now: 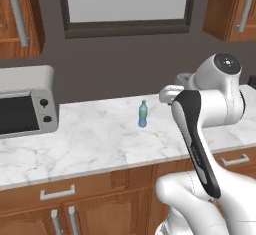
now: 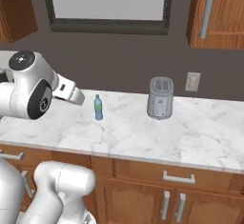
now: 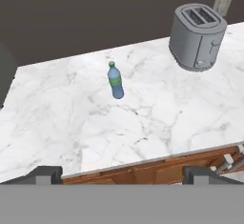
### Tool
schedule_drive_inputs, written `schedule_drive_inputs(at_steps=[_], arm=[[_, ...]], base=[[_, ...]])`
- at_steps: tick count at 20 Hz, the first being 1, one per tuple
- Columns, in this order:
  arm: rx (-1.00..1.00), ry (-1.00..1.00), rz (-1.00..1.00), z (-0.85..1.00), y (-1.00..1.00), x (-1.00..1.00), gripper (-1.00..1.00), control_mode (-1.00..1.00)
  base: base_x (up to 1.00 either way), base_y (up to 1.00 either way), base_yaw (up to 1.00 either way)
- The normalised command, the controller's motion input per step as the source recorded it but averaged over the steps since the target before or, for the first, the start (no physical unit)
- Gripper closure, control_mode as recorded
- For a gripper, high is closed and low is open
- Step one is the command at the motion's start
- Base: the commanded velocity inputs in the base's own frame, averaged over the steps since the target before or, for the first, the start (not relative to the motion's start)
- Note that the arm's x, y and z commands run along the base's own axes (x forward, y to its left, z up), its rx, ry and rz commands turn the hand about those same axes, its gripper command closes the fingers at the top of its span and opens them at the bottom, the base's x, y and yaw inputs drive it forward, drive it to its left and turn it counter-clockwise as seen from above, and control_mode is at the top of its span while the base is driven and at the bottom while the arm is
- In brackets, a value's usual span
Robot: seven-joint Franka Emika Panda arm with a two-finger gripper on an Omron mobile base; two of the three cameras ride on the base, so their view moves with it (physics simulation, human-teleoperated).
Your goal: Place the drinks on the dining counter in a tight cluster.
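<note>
A: While the arm (image 1: 200,144) stands raised in front of the wall counter (image 3: 157,118), I note the small blue water bottle (image 3: 115,80) upright on the marble, green cap on top. Taking the toaster (image 3: 198,36) as landmark: the bottle sits on the same surface, well apart from it, off to its left as seen from the room, and a little nearer the front edge.

B: Agreed. Right base view gives the same: bottle (image 2: 98,107) left of the toaster (image 2: 160,98), bare marble between them. Nothing touches the bottle. Gripper?

A: The gripper (image 3: 123,173) is held above and in front of the counter's front edge, well short of the bottle. Its two dark finger tips (image 3: 45,173) show at the bottom of the hand view, set far apart, jaws wide, nothing between them.

B: Other items, relative to the toaster?

A: A wall outlet (image 2: 193,81) on the dark wall just behind it, to its right. A window (image 2: 107,1) is above, up and left of the toaster. Far left of the toaster, past the bottle, a microwave (image 1: 25,109) stands at the counter's end in the left base view. Wooden drawers (image 2: 176,175) with pale handles are below the marble.

B: Bottle tilt?

A: Upright in both base views; the lean in the hand view is the camera's.
</note>
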Motion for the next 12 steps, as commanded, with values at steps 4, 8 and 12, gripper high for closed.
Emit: schedule_drive_inputs(at_steps=[4,8,12], arm=[[0.0,0.0,0.0,0.0,0.0,0.0,-1.0,1.0],[0.0,0.0,0.0,0.0,0.0,0.0,-1.0,1.0],[0.0,0.0,0.0,0.0,0.0,0.0,-1.0,1.0]], base=[[0.57,0.0,0.02],[0.74,0.03,0.0],[0.19,0.0,0.0]])
